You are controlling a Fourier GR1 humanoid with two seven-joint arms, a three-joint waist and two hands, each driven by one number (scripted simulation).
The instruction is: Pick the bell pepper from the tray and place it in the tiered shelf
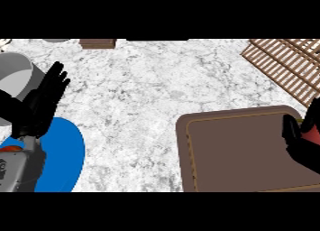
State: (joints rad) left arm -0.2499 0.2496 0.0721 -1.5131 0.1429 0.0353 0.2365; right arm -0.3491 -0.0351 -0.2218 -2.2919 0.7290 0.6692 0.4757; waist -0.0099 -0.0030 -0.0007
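A brown tray lies on the marble counter at the lower right. At its right edge my right hand curls round a red bell pepper, of which only a small patch shows between the fingers. The wooden slatted tiered shelf stands at the upper right, beyond the tray. My left hand rests open at the left, fingers pointing up, holding nothing.
A blue plate lies at the lower left, partly under my left forearm. A grey pot stands at the far left. A brown object sits at the counter's back edge.
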